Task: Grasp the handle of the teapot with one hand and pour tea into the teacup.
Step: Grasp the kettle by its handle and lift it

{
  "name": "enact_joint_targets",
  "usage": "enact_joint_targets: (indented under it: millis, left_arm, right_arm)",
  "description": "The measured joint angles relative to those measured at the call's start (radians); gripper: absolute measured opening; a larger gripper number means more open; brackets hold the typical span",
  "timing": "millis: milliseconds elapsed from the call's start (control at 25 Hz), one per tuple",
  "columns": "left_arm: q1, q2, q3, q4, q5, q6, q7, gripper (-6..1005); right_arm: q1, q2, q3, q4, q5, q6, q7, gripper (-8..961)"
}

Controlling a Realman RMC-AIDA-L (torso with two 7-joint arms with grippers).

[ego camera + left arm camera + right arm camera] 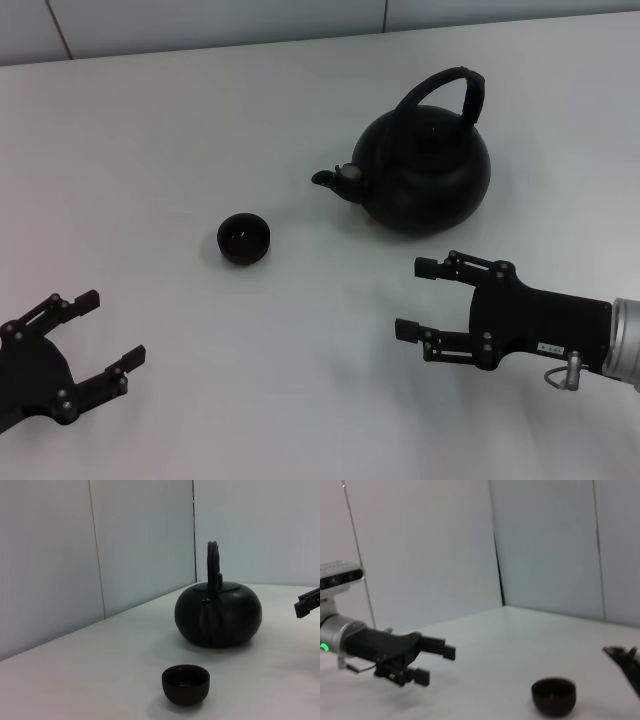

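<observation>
Matte black, the teapot (pixel 425 170) stands toward the table's (pixel 180 130) far right, spout aimed at the teacup (pixel 243 238) near the centre, so we judge a short tilt would pour. Its handle (pixel 447 88) stands upright and free. We find the right gripper (pixel 420 298) near the front edge, jaws wide, empty; the left gripper (pixel 105 325) waits open at the front-left corner.

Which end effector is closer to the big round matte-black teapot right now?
The right end effector, open just in front of the big round matte-black teapot. The left end effector, also open, sits far off across the table, beyond the small dark cup.
</observation>
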Motion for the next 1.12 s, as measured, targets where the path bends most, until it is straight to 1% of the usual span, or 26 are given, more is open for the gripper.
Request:
enact_joint_targets:
  millis: [120,160,200,240,280,320,400,440,560,600,640,720,760,1120]
  left_arm:
    - [-0.001,0.000,0.000,0.000,-0.003,0.000,0.000,819]
    - [-0.001,0.000,0.000,0.000,-0.005,0.000,0.000,819]
    - [-0.001,0.000,0.000,0.000,-0.005,0.000,0.000,819]
    - [-0.002,-0.001,0.000,0.000,-0.006,-0.001,0.000,819]
    - [-0.002,-0.001,0.000,0.000,-0.006,-0.001,0.000,819]
    - [-0.002,-0.001,0.000,0.000,-0.006,-0.001,0.000,819]
    - [-0.002,-0.002,-0.003,0.000,-0.006,0.000,0.000,819]
    - [-0.002,-0.002,-0.003,0.000,-0.006,0.000,0.000,819]
    - [-0.002,-0.002,-0.004,0.000,-0.006,0.003,0.000,819]
    - [-0.002,-0.002,-0.004,0.000,-0.006,0.005,0.000,819]
    - [-0.002,-0.002,-0.004,0.000,-0.006,0.005,0.000,819]
    - [-0.002,-0.002,-0.005,0.000,-0.006,0.006,0.000,819]
    - [-0.002,-0.003,-0.005,0.000,-0.006,0.006,0.000,819]
    - [0.001,-0.003,-0.006,-0.001,-0.006,0.008,0.000,819]
  right_arm:
    - [-0.006,0.001,0.000,0.008,0.013,-0.001,-0.016,807]
    - [-0.031,0.002,0.000,0.049,0.082,-0.004,-0.081,807]
    - [-0.031,0.002,0.000,0.049,0.082,-0.004,-0.081,807]
    - [-0.063,0.002,0.001,0.099,0.169,-0.004,-0.156,807]
    - [-0.063,0.002,0.001,0.099,0.169,-0.004,-0.156,807]
    - [-0.080,0.002,0.001,0.130,0.226,-0.004,-0.202,807]
    - [-0.142,0.006,0.001,0.264,0.472,0.004,-0.402,807]
    - [-0.142,0.006,0.001,0.264,0.472,0.004,-0.402,807]
    - [-0.162,0.008,0.002,0.356,0.638,0.017,-0.521,807]
    - [-0.166,0.008,0.003,0.404,0.733,0.036,-0.574,807]
    - [-0.166,0.008,0.003,0.404,0.733,0.036,-0.574,807]
    - [-0.166,0.009,0.003,0.440,0.811,0.060,-0.620,807]
    - [-0.164,0.009,0.003,0.447,0.823,0.067,-0.630,807]
    - [-0.150,0.009,0.014,0.454,0.841,0.105,-0.647,807]
